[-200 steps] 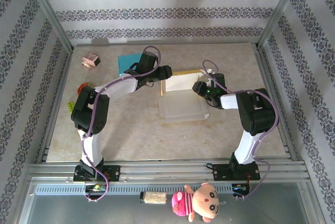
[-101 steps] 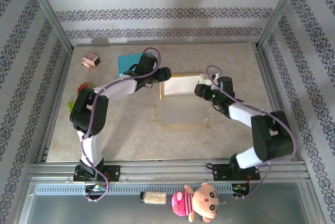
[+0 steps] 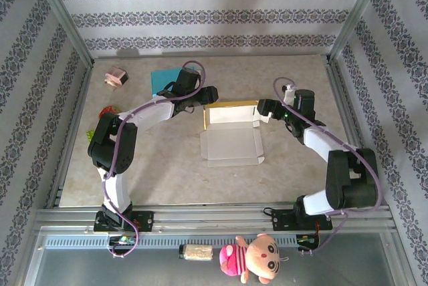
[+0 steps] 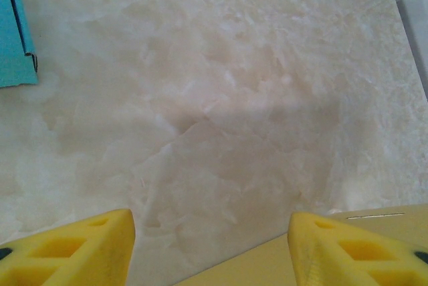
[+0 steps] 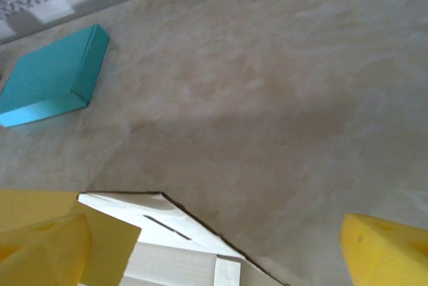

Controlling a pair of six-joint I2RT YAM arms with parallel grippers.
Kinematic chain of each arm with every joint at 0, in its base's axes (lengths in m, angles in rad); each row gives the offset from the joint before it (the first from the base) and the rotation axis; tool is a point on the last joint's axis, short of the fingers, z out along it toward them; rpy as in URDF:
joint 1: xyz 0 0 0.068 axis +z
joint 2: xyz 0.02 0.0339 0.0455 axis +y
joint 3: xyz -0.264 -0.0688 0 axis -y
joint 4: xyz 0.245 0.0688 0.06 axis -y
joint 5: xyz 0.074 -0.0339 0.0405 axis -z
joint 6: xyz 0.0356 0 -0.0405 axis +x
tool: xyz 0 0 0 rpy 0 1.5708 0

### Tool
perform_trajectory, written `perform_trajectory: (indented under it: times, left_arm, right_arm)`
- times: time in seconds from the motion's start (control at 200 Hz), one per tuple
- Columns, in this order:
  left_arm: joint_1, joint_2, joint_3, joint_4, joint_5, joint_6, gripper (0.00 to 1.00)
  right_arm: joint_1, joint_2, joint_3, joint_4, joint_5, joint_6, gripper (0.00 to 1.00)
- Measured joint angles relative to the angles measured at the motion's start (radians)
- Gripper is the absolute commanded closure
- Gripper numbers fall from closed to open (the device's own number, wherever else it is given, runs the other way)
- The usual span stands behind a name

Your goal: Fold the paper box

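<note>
From above, the box (image 3: 231,144) lies open and partly folded near the middle of the table (image 3: 167,172). It has a yellow strip along its far edge and pale panels toward the arms. The left gripper (image 3: 211,92) sits just beyond the box's far left corner. The right gripper (image 3: 261,108) sits at its far right corner. How far either pincer is open cannot be told from here. A teal box (image 3: 166,79) lies behind the left arm's wrist, and a small pink thing (image 3: 116,77) lies near the far left corner of the table. A plush toy (image 3: 257,259) lies on the near ledge in front of the arm bases.

In the left wrist view, the 2 yellow fingers (image 4: 67,249) of the left gripper (image 4: 210,249) stand wide apart over bare table with nothing between them. A yellow edge of the box (image 4: 267,262) shows low in the frame, by the right-hand finger. A corner of the teal box (image 4: 12,32) shows at upper left.

In the right wrist view, the fingers (image 5: 384,249) of the right gripper (image 5: 214,252) are also spread wide and grip nothing. A corner of the box (image 5: 167,232), white inside with a yellow flap, lies below and between them, nearer the left-hand finger. I cannot tell whether that finger touches it. The teal box (image 5: 53,75) lies well apart at upper left.
</note>
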Motion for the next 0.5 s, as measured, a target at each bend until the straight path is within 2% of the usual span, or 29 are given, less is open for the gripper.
perform_trajectory:
  times: [0.16,0.335,0.5]
  left_arm:
    - [0.0,-0.016,-0.016,-0.001,0.0,0.0,0.37]
    - [0.0,-0.021,-0.016,-0.002,0.003,0.002,0.37]
    - [0.001,-0.039,-0.018,-0.009,0.003,0.013,0.36]
  right_arm:
    - [-0.006,0.071,0.017,0.024,-0.108,0.043,0.15]
    - [-0.006,0.183,0.034,0.039,-0.156,0.126,0.37]
    - [-0.006,0.203,0.035,0.043,-0.154,0.166,0.56]
